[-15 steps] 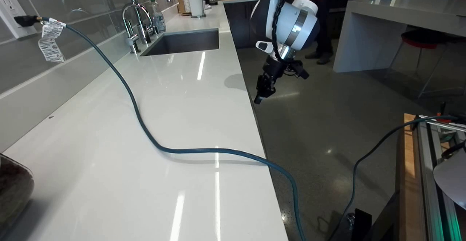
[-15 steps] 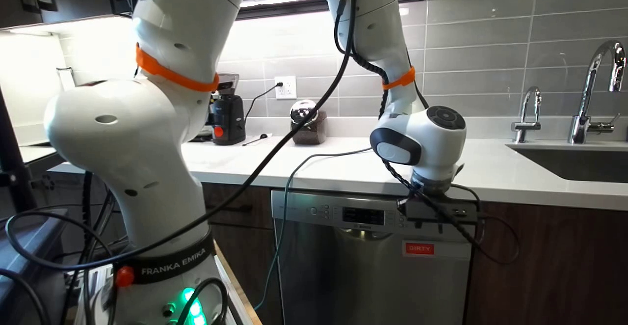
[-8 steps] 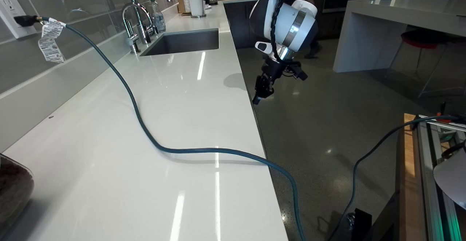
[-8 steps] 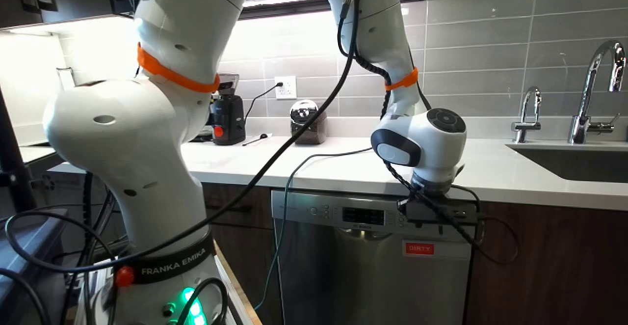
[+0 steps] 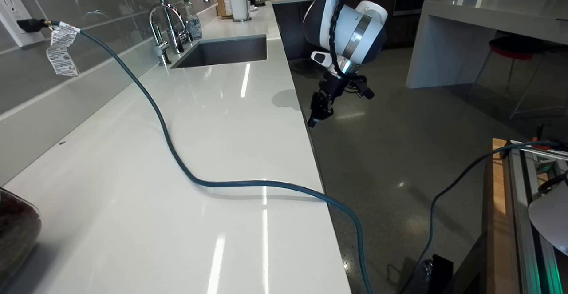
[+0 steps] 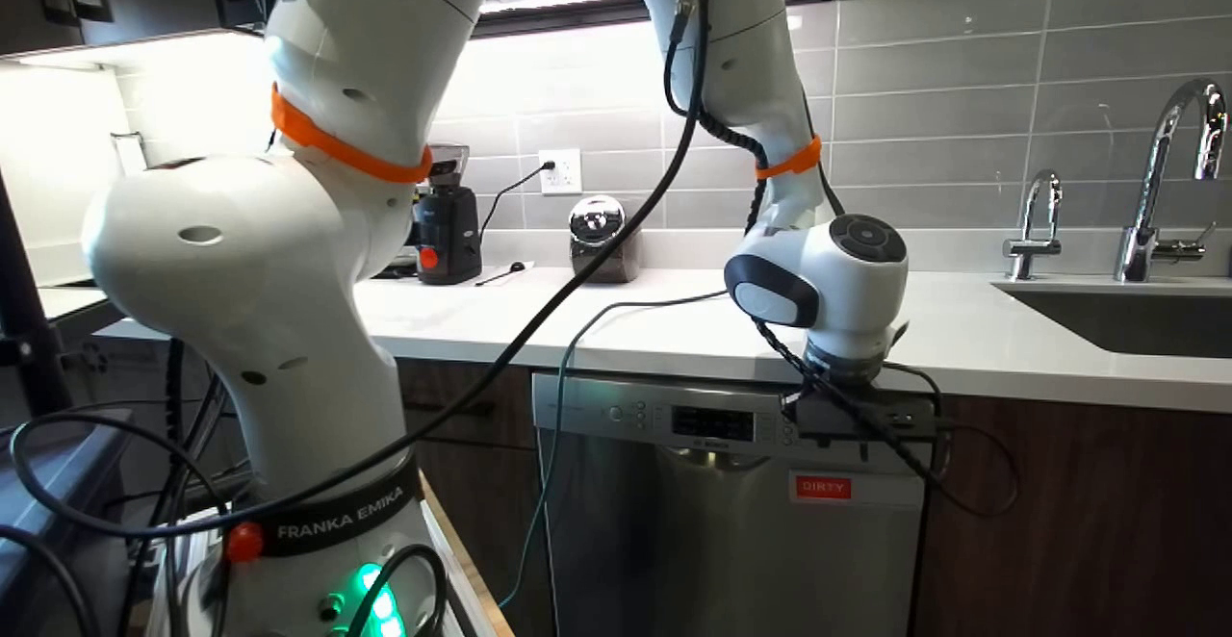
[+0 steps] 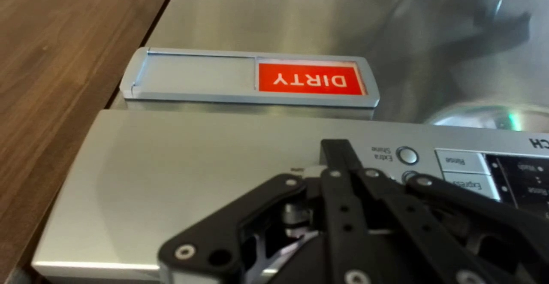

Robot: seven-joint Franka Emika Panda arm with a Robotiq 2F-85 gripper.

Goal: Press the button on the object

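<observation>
Standing closed, the tool (image 7: 341, 154) is near a button (image 7: 407, 155).

DIRTY: sign (image 7: 251, 78). FRANKA EMIKA: arm base (image 6: 332, 555). Rinse: dishwasher panel (image 7: 206, 168).

this was a kitchen: a sink (image 5: 226, 50) was set into a long white counter (image 5: 155, 232), with chrome taps (image 6: 1140, 242) behind it and grey tiles (image 6: 962, 161) above. a dishwasher (image 6: 712, 541) bearing a "dirty" sign (image 7: 248, 78) stood beneath the counter. a paper towel roll (image 5: 239, 0) stood upright beyond the sink, and a stool (image 5: 517, 49) stood partly under another worktop (image 5: 450, 45).
</observation>
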